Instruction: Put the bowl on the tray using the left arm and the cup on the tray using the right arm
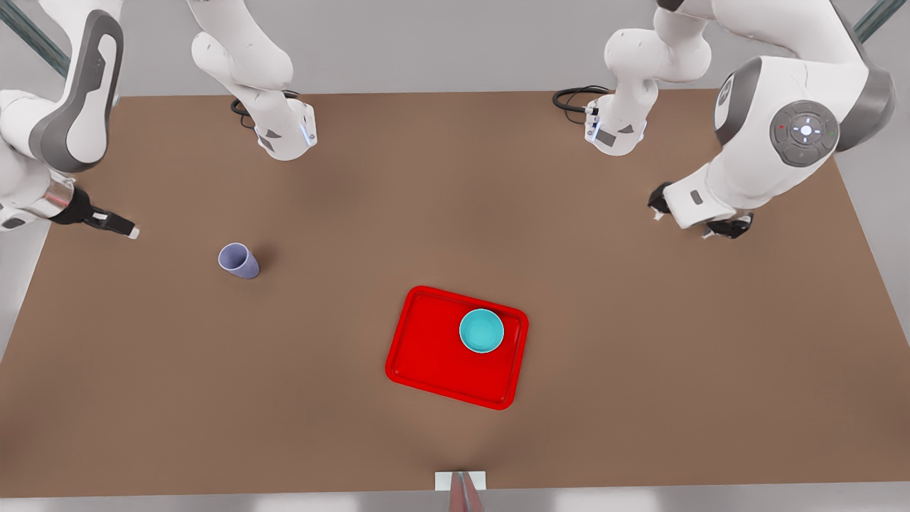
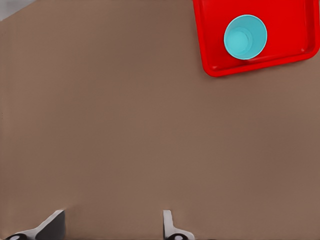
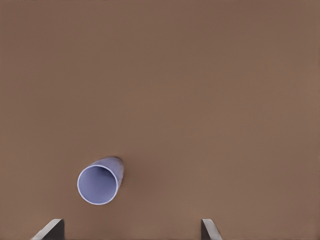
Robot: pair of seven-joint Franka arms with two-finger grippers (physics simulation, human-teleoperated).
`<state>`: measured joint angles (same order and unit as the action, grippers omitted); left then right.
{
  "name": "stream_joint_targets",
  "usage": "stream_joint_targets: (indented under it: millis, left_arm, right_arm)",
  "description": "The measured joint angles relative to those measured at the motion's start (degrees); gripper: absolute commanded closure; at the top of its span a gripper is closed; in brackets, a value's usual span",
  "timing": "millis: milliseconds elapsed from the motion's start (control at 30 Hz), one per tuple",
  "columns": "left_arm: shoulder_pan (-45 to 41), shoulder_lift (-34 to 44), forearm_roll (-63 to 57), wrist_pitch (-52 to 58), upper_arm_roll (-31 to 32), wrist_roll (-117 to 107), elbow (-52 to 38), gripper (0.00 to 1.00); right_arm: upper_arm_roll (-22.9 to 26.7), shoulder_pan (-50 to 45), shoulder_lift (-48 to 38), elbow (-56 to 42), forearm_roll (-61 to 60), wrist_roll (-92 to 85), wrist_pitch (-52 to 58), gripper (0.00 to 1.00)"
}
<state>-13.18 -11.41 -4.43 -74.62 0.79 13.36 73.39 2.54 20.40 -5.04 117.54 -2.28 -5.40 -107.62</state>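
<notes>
I see the teal bowl (image 1: 481,331) sitting on the red tray (image 1: 434,355). Lavender cup (image 1: 239,260) stands well off it, seemingly upright. Left gripper (image 1: 693,217) and right gripper (image 3: 132,231) hover open, empty.

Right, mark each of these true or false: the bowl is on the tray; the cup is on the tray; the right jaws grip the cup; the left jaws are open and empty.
1. The bowl is on the tray. True.
2. The cup is on the tray. False: it stands on the bare table, well off to the front view's left of the tray.
3. The right jaws grip the cup. False: they are open and hold nothing, with the cup apart from them on the table.
4. The left jaws are open and empty. True.
</notes>
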Motion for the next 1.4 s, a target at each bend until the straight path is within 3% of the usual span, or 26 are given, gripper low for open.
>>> stream_joint_targets:
  millis: [200,400,533,733,1167,1233,1267,1300,1333,1400]
  left_arm:
    - [0.0,-1.5,-3.5,0.2,-0.6,0.1,-0.3,0.0]
    - [0.0,-1.4,-4.0,0.9,-0.6,0.2,-0.3,0.0]
    - [0.0,-1.5,-4.0,1.1,-0.7,0.4,-0.1,0.0]
    - [0.0,-1.4,-4.0,1.1,-0.8,0.1,-0.1,0.0]
    - [0.0,-2.0,-4.1,1.2,-0.8,0.2,-0.1,0.0]
    - [0.0,-1.9,-4.1,1.2,-0.8,0.2,-0.1,0.0]
    - [0.0,-1.9,-4.1,1.2,-0.8,0.2,-0.1,0.0]
    - [0.1,-1.9,-4.1,1.2,-0.8,0.3,-0.1,0.0]
    - [0.1,-1.9,-4.1,1.2,-0.8,0.3,-0.1,0.0]
    - [0.1,-1.9,-4.1,1.3,-0.8,0.3,-0.1,0.0]
  right_arm:
    - [-2.1,-7.0,7.2,5.4,-0.4,-0.1,-14.1,0.0]
    - [-3.5,-4.8,16.7,5.6,-0.4,0.0,-21.0,0.0]
    - [-4.8,-5.1,15.7,5.9,-0.4,0.6,-19.2,0.0]
    - [-5.1,-5.0,9.5,14.1,-0.4,0.5,-20.9,0.0]
    - [-7.8,-1.5,11.7,19.6,-0.8,0.6,-23.9,0.02]
    - [-7.8,-1.7,12.7,19.2,-0.9,0.5,-23.9,0.1]
    - [-7.8,-1.7,13.3,19.1,-0.9,0.4,-23.9,0.25]
    - [-7.8,-1.7,13.5,19.1,-0.8,0.2,-23.9,0.54]
    - [-7.8,-1.8,13.5,19.1,-0.8,0.0,-23.9,0.74]
    - [-7.8,-1.9,13.7,19.2,-0.7,-0.1,-23.9,0.79]
